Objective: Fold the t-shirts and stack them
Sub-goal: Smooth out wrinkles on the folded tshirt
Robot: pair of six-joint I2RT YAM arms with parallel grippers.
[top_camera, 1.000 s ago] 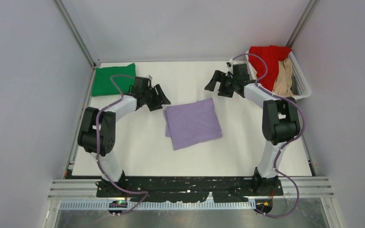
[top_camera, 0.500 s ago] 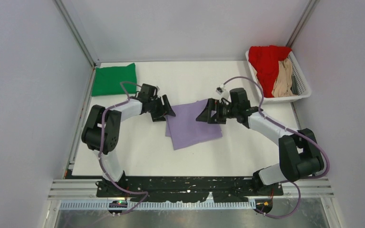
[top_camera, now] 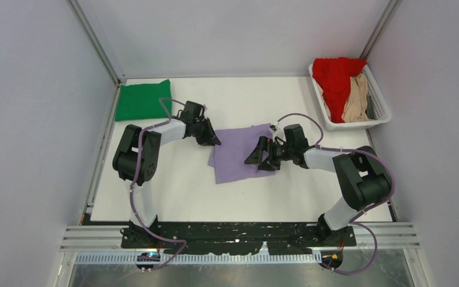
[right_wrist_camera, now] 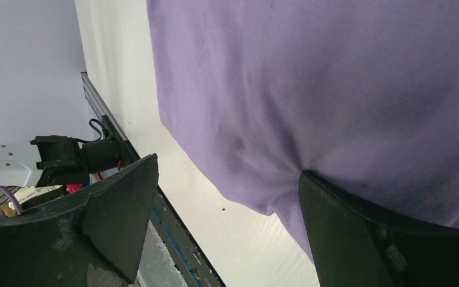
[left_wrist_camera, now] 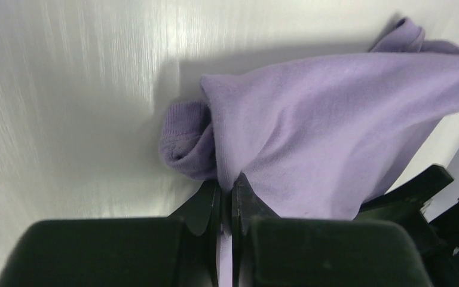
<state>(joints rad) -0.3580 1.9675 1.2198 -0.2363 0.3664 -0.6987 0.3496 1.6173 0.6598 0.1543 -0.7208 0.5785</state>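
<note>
We work on a white surface that carries everything. At its far right corner sits one white slatted basket, which serves as the holding place for the shirts not yet folded. The lavender t-shirt lies folded near the middle, between the two arms, where both can reach it. The green t-shirt lies folded flat at the far left corner, well apart, and we judge it to be the base of the stack. In the basket the red t-shirt is bunched at the far end, with the tan t-shirt crumpled just beside it and a dark grey one next to the tan.

The left claw is clenched on the lavender shirt's left edge, cloth pinched between its tips and bulging out beside them. The right claw is spread wide at the shirt's right edge, grasping nothing, one finger against the cloth. We judge this to be the shirt being straightened on the table.

We count five t-shirts, one basket and two claws.
</note>
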